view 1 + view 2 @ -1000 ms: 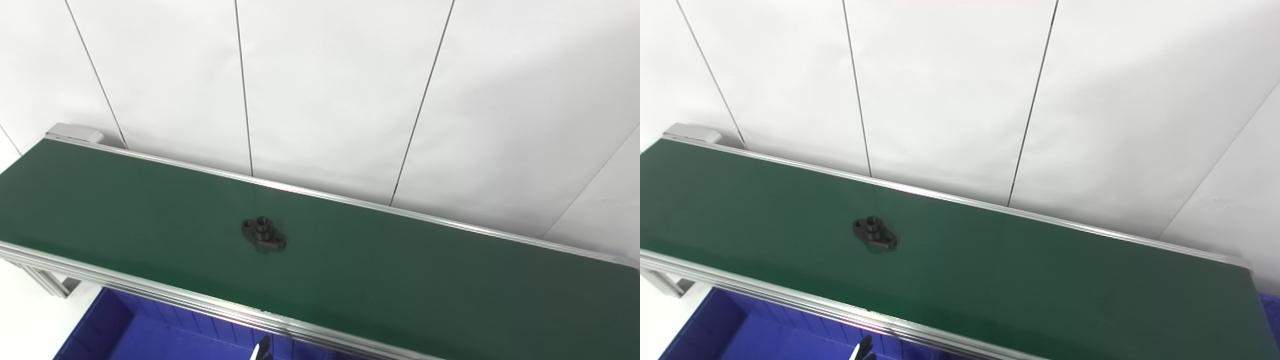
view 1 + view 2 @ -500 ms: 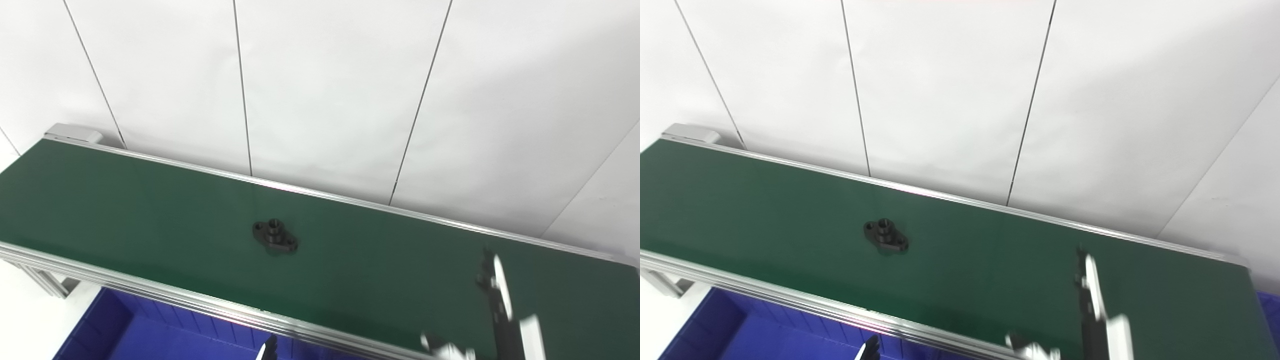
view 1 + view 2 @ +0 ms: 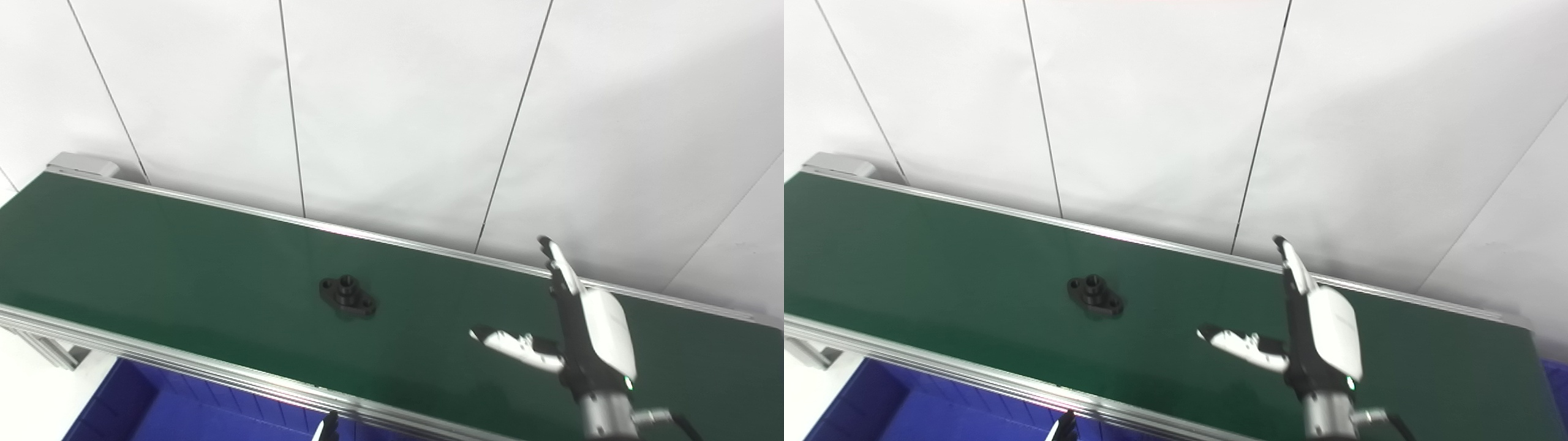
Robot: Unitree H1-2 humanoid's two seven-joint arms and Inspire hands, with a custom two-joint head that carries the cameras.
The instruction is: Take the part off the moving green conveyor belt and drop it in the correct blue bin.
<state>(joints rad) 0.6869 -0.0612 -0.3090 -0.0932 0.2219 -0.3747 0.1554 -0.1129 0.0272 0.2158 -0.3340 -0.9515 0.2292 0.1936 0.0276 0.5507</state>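
Note:
A small black flanged part lies on the green conveyor belt, near its middle; it also shows in the right eye view. My right hand is raised over the belt's right portion, open, fingers up and thumb out to the left, well right of the part. It holds nothing. Only a fingertip of my left hand shows at the bottom edge, below the belt's near rail. A blue bin sits below the near rail at the left.
White wall panels stand behind the belt. Aluminium rails edge the belt front and back. Another blue bin edge shows at the far right.
My right hand has risen from the bottom edge up over the belt's right portion. The part has drifted right along the belt. The camera has shifted slightly.

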